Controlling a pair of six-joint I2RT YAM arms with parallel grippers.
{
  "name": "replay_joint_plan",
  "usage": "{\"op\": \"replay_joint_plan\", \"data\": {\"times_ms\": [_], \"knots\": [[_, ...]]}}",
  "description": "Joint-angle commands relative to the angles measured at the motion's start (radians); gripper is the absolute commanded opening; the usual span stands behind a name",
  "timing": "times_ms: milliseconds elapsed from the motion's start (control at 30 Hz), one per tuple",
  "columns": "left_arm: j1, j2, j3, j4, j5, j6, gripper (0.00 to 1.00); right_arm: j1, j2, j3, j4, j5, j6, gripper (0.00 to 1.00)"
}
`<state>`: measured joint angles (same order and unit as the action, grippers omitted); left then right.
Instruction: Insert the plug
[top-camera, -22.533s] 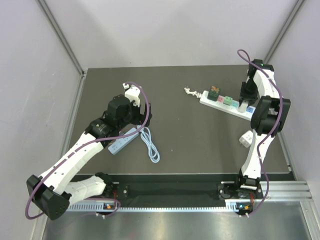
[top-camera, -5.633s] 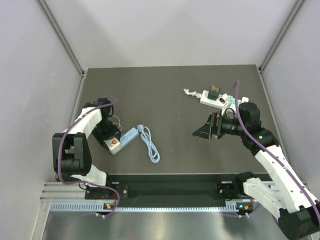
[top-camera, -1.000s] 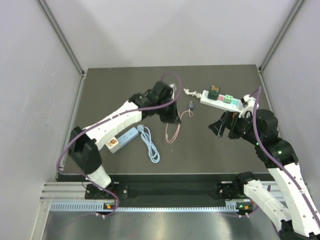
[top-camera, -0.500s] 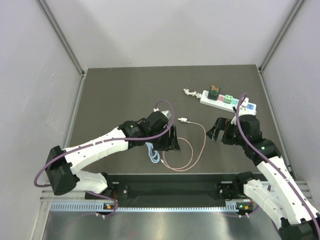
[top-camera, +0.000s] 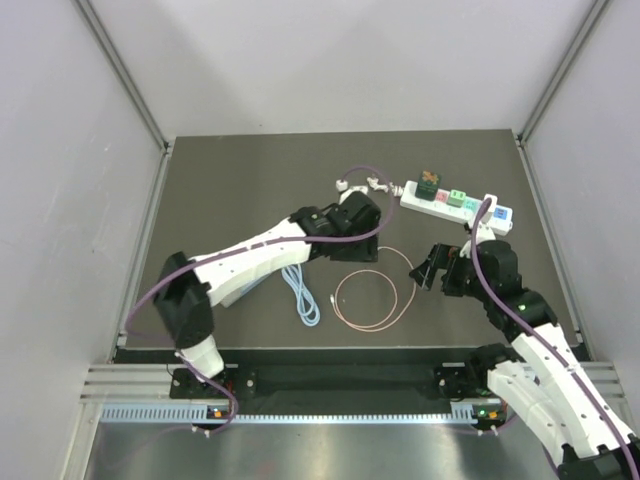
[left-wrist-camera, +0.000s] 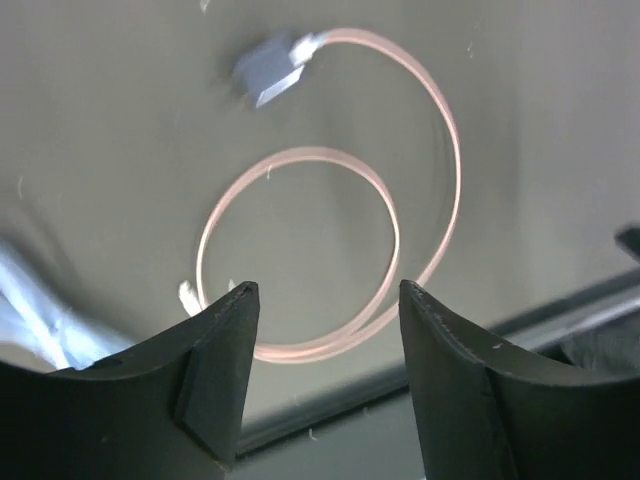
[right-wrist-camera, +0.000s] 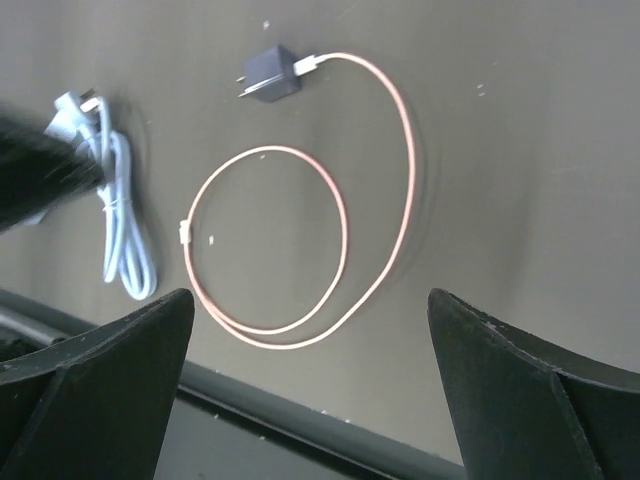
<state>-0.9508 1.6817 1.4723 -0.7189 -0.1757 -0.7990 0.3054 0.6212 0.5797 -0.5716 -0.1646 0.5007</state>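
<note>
The plug, a small dark grey adapter (right-wrist-camera: 270, 76) (left-wrist-camera: 268, 68), lies flat on the dark table. Its pink cable (top-camera: 337, 298) (right-wrist-camera: 345, 240) (left-wrist-camera: 395, 225) lies coiled in front of it. The white power strip (top-camera: 455, 203) with coloured switches sits at the back right. My left gripper (top-camera: 368, 245) (left-wrist-camera: 325, 290) hovers over the table centre above the coil, open and empty. From the right of the coil, my right gripper (top-camera: 435, 270) (right-wrist-camera: 310, 300) faces it, wide open and empty. In the top view the left gripper hides the plug.
A light blue cable (top-camera: 300, 290) (right-wrist-camera: 120, 220) lies bundled left of the pink coil, next to a pale blue box (top-camera: 245, 288) partly under my left arm. A small green-and-brown item (top-camera: 428, 181) sits on the strip's left end. The table's front edge runs just below the coil.
My left gripper has let go of the pink cable, which now lies coiled on the table. The left arm has swung back toward the table centre. The right arm moved a long way.
</note>
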Motion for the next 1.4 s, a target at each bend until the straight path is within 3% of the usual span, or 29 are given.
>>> {"op": "replay_joint_plan", "data": {"times_ms": [0, 100, 167, 233, 300, 333, 367, 467, 533, 733, 1067, 1200, 1300, 1367], "knots": [[0.014, 0.108, 0.163, 0.036, 0.014, 0.257, 0.61, 0.001, -0.05, 0.0, 0.015, -0.053, 0.028, 1.0], [0.032, 0.196, 0.284, -0.079, 0.031, 0.488, 0.55, 0.0, -0.089, -0.011, 0.048, -0.163, 0.099, 1.0], [0.032, 0.204, 0.263, -0.035, 0.086, 0.642, 0.54, 0.0, -0.106, 0.005, 0.044, -0.182, 0.127, 1.0], [0.037, 0.211, 0.258, -0.019, 0.119, 0.691, 0.55, 0.0, -0.139, 0.029, 0.027, -0.171, 0.119, 1.0], [0.064, 0.275, 0.357, -0.111, 0.215, 0.702, 0.56, 0.0, -0.172, 0.078, -0.013, -0.142, 0.114, 1.0], [0.101, 0.301, 0.391, -0.137, 0.254, 0.71, 0.66, 0.0, -0.181, 0.098, -0.026, -0.136, 0.102, 1.0], [0.115, 0.35, 0.448, -0.16, 0.319, 0.745, 0.67, 0.001, -0.189, 0.135, -0.04, -0.127, 0.098, 1.0], [0.15, 0.415, 0.512, -0.205, 0.387, 0.843, 0.66, 0.0, -0.218, 0.192, -0.08, -0.136, 0.084, 1.0], [0.156, 0.434, 0.513, -0.183, 0.366, 0.883, 0.7, 0.0, -0.251, 0.197, -0.077, -0.156, 0.073, 1.0], [0.156, 0.556, 0.594, -0.238, 0.274, 0.963, 0.69, 0.0, -0.316, 0.198, -0.091, -0.159, 0.059, 1.0], [0.156, 0.693, 0.634, -0.215, 0.272, 0.998, 0.67, 0.001, -0.318, 0.18, -0.074, -0.156, 0.073, 1.0], [0.156, 0.719, 0.635, -0.212, 0.309, 1.006, 0.58, 0.001, -0.316, 0.183, -0.08, -0.141, 0.061, 1.0], [0.156, 0.71, 0.635, -0.203, 0.347, 0.986, 0.44, 0.0, -0.314, 0.161, -0.074, -0.128, 0.068, 1.0], [0.159, 0.685, 0.632, -0.198, 0.399, 0.954, 0.19, 0.0, -0.295, 0.135, -0.077, -0.101, 0.079, 1.0]]}}
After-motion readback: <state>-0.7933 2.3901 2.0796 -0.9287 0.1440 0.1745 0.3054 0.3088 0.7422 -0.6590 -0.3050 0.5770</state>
